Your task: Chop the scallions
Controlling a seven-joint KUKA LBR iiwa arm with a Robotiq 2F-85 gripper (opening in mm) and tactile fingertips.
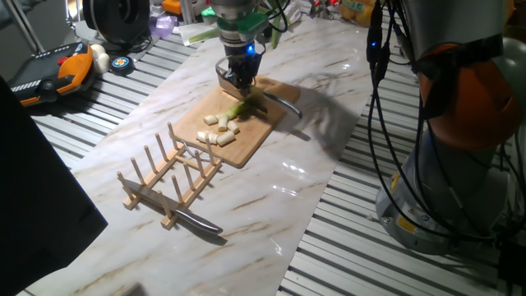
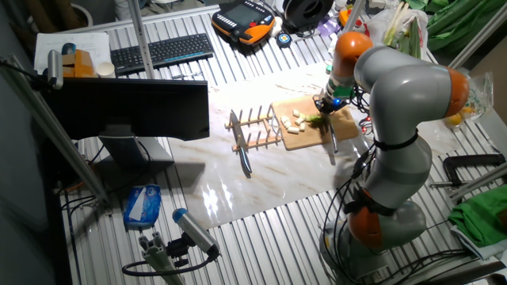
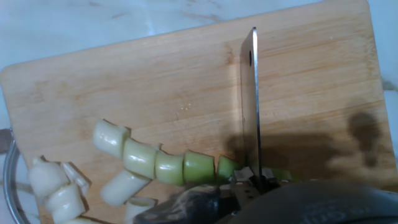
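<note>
The scallions (image 3: 155, 165) lie on a wooden cutting board (image 3: 174, 81) as a row of pale-green cut pieces, with several white stubs (image 1: 218, 127) loose at the board's near end. A greener uncut end (image 1: 240, 108) sits under my gripper (image 1: 243, 84). The gripper is shut on a knife (image 3: 251, 106), whose blade stands edge-down across the stalk just past the last cut piece. In the other fixed view, the gripper (image 2: 326, 107) hovers over the board (image 2: 305, 141) and the pieces (image 2: 299, 120). The fingers themselves are mostly hidden.
A wooden peg rack (image 1: 168, 173) stands in front of the board, with a second knife (image 1: 197, 220) lying across its rails. My arm's base (image 1: 444, 189) fills the right side. A teach pendant (image 1: 49, 70), a keyboard (image 2: 162, 51) and a monitor (image 2: 131, 107) sit beyond the marble top.
</note>
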